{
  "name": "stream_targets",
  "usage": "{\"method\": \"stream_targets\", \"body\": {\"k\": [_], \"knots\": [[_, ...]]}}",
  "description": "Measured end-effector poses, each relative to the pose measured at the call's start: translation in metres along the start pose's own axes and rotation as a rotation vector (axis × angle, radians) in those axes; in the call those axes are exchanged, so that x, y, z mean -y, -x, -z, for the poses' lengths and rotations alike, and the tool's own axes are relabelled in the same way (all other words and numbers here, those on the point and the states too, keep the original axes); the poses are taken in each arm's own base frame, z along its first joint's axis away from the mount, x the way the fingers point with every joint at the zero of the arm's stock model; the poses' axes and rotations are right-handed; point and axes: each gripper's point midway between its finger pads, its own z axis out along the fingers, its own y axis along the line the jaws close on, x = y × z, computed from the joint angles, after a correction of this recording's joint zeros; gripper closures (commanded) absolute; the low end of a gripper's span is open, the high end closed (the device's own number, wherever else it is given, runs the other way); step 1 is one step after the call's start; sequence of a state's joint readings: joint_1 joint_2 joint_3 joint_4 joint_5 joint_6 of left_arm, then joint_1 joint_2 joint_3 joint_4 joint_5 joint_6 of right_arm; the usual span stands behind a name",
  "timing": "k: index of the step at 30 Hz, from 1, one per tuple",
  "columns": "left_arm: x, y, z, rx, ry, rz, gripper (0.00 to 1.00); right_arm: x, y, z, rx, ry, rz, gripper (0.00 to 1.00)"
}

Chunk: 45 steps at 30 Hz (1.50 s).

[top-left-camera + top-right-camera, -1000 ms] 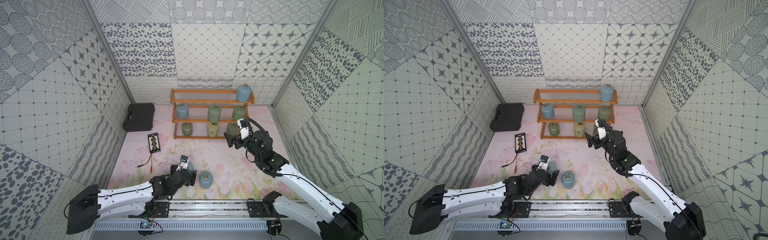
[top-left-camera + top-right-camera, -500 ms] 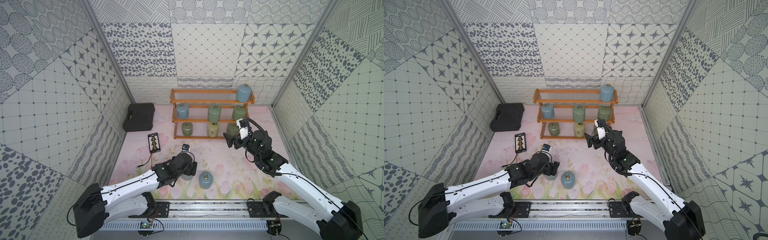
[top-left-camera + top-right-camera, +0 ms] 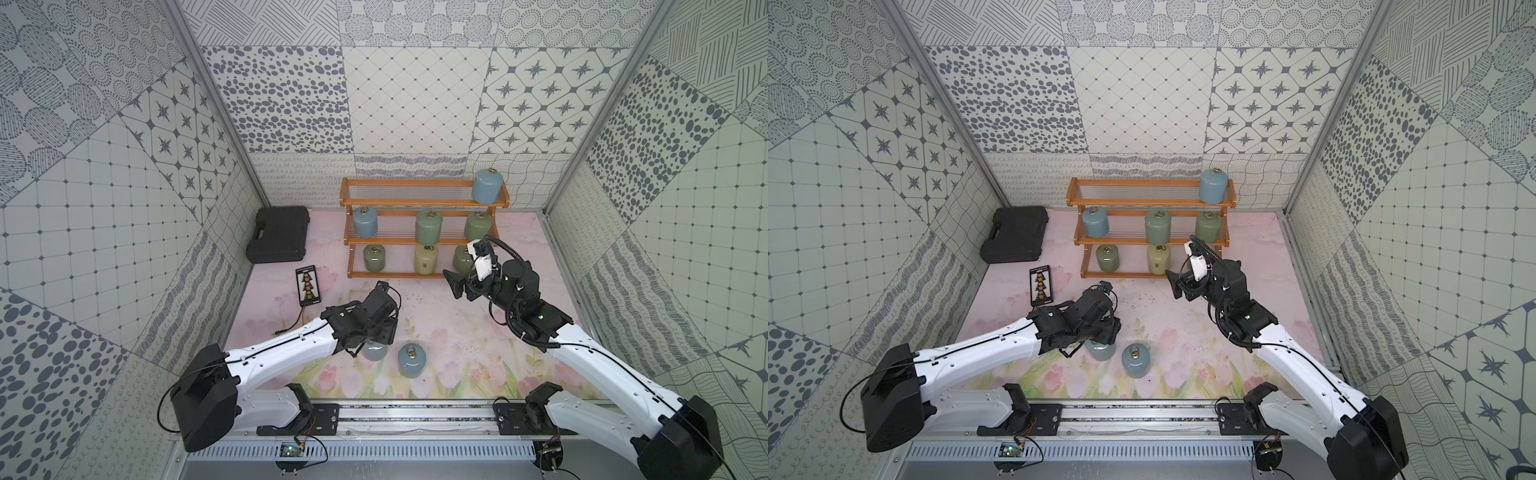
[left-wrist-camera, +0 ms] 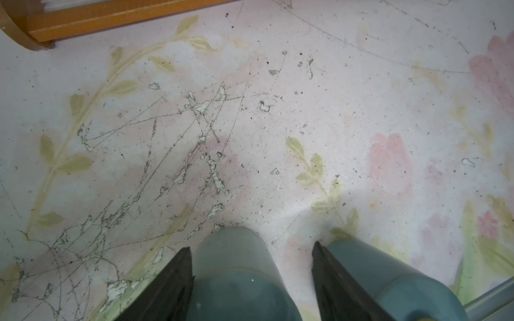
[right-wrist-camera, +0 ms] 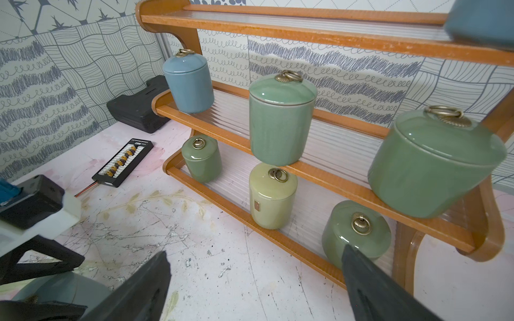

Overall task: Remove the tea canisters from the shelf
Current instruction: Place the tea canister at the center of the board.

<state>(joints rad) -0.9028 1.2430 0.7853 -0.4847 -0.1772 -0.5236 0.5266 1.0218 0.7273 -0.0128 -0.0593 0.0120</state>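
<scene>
The shelf stands at the back and holds several tea canisters. A light blue one is on the top tier, and a cream one is on the bottom. Two light blue canisters stand on the mat. My left gripper points down, closing round one canister. One finger lies against it, and a sliver of mat shows beside the other finger. The second canister stands free. My right gripper hangs open and empty before the bottom-right sage canister.
A black case lies left of the shelf. A black connector board with a cable lies on the mat in front of the case. Patterned walls close in on three sides. The arms' metal rail runs along the front.
My left wrist rose and tipped over the canister on the mat, and its jaws closed in from wide open. The right arm has held still.
</scene>
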Motion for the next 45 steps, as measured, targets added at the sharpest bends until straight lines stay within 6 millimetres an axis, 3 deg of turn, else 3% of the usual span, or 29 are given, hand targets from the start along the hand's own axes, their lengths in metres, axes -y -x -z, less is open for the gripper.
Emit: {"method": "stream_targets", "body": {"k": [25,35,40,45], "knots": [[0.005,-0.024,0.009,-0.013,0.072,-0.017,0.32,-0.007,-0.01,-0.004,-0.036,0.041,0.01,0.0],[0.004,-0.03,0.014,-0.018,0.047,-0.005,0.05,-0.002,-0.013,-0.003,-0.05,0.019,0.022,0.0],[0.003,-0.025,0.015,-0.022,0.03,0.003,0.03,0.007,0.003,0.0,-0.031,-0.01,0.019,0.0],[-0.001,0.002,0.018,0.016,-0.001,0.04,0.01,0.026,0.04,0.008,0.033,-0.066,0.005,0.0]]}}
